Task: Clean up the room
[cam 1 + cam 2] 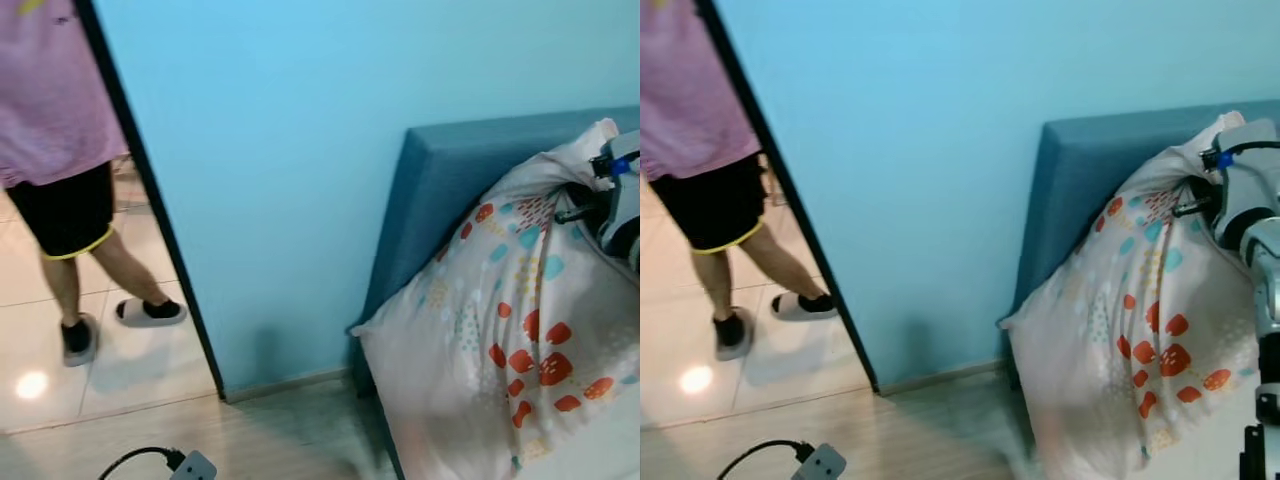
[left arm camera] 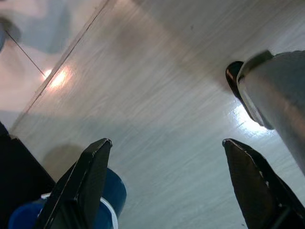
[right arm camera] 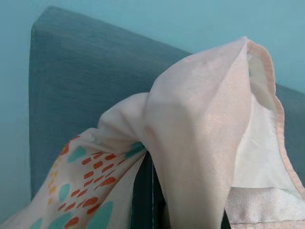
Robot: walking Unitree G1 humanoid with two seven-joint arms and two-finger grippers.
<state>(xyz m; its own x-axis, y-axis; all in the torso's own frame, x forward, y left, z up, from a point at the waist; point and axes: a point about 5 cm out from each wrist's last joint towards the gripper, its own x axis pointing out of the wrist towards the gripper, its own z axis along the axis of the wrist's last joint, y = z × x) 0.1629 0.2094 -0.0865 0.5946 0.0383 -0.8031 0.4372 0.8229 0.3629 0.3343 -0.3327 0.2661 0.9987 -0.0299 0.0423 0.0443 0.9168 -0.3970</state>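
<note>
right gripper (image 1: 1196, 205): pinching the patterned pillow (image 1: 1140, 330) against the blue headboard (image 1: 1080, 180)
left gripper (image 2: 167, 186): spread wide above floor
writing: none readable
person (image 1: 60, 150): far left doorway

We see a big soft pillow (image 1: 510, 330) with a pale pink cover. It has red, orange and teal spots and little shapes on it. It stands up tall and leans against the blue headboard (image 1: 440, 190) of the bed. Its top corner (image 3: 224, 109) is bunched up and lifted, with the plain shiny edge of the cover showing there.
</note>
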